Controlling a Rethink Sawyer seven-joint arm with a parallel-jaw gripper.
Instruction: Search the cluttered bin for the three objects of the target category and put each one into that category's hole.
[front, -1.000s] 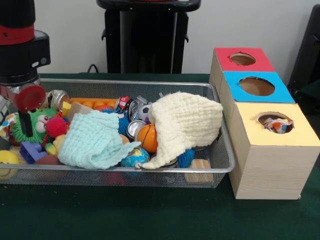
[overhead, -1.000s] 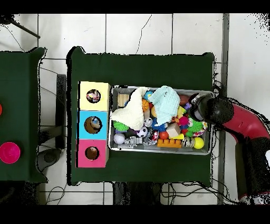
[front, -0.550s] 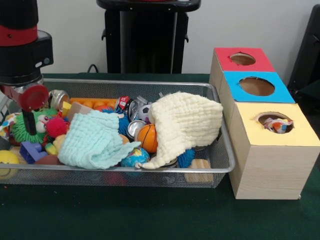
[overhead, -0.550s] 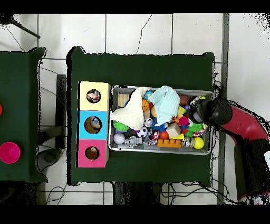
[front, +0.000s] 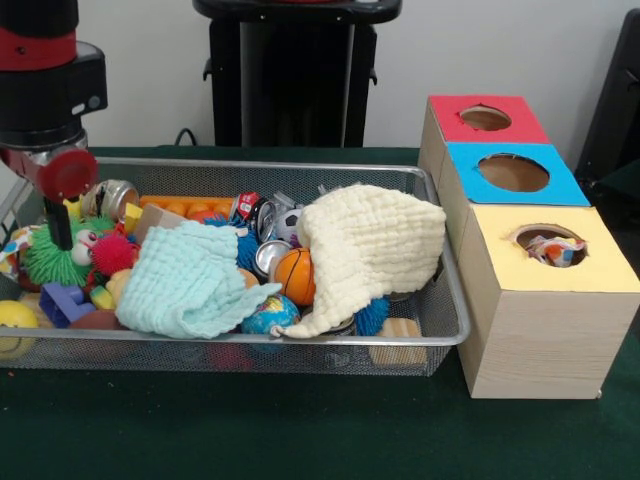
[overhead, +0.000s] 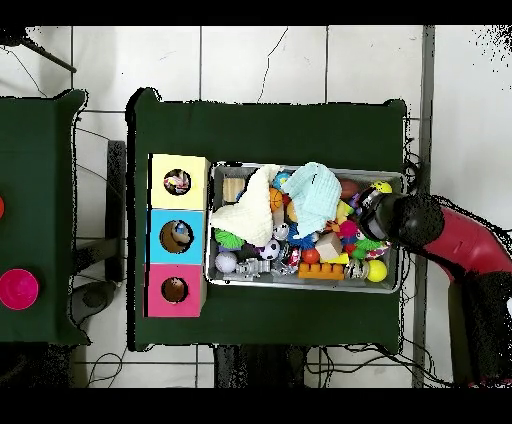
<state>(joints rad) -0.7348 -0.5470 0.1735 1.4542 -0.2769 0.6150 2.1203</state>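
Gripper (front: 58, 215) is seen at the left end of the wire mesh bin (front: 300, 345) in the front view, hanging under the red and black arm (front: 45, 90). One dark finger is seen running down in front of the green spiky toy (front: 45, 262); the pincer is clenched, but whether on something cannot be told. In the overhead view the gripper (overhead: 372, 218) is placed over the bin's right end, beside a yellow ball (overhead: 376, 270).

Bin contents, front view: mint cloth (front: 185, 280) draped over the middle-left, cream cloth (front: 375, 245) draped over the right half, its edge hanging down to the bin's front rim. An orange basketball toy (front: 296, 275) is wedged between the two cloths, with a globe ball (front: 268, 315) just in front of it and a small soccer ball (front: 288, 222) behind. A red pompom (front: 112, 252) is touching the green spiky toy. A blue block (front: 62, 303) and a yellow ball (front: 15, 320) are lying at the front-left corner. A wooden block (front: 398, 338) is seen through the mesh at the front-right corner.

Sorting box is standing just beside the bin's right end, with three holes in a row: red hole (front: 485, 118) farthest, blue hole (front: 513, 172) in the middle, yellow hole (front: 548, 243) nearest. Something patterned is visible inside the yellow hole. The target category cannot be told.
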